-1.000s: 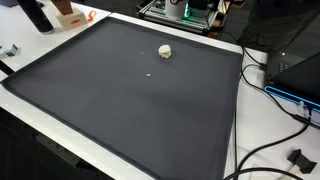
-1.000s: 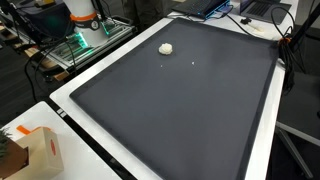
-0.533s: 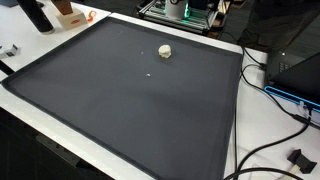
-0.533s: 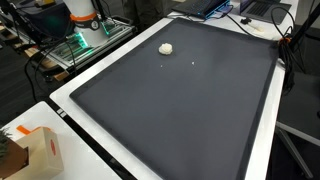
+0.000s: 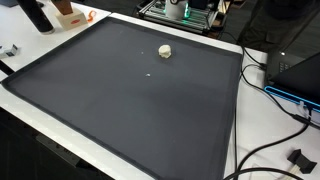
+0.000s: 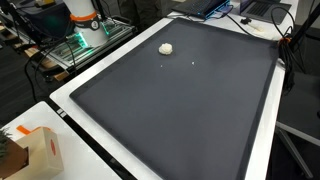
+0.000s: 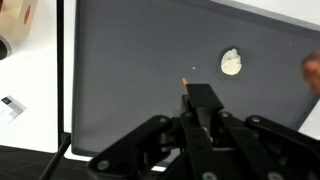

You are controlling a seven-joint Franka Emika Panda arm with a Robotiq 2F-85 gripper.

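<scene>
A small white crumpled lump (image 5: 165,50) lies on a dark grey mat (image 5: 130,110) toward its far side; it shows in both exterior views (image 6: 166,47) and in the wrist view (image 7: 231,62). A tiny white speck (image 7: 186,79) lies on the mat just beside it. My gripper (image 7: 203,100) shows only in the wrist view, coming in from the bottom edge. Its black fingers are closed on a thin orange-tipped thing. It hangs above the mat, short of the speck and the lump. The gripper is out of both exterior views.
The mat covers a white table (image 6: 100,140). A cardboard box (image 6: 35,150) stands at one corner, a small orange strap (image 5: 68,15) and a black object (image 5: 38,15) beside it. Cables (image 5: 270,150) and electronics (image 5: 300,75) lie along one side. A small white object sits off the mat.
</scene>
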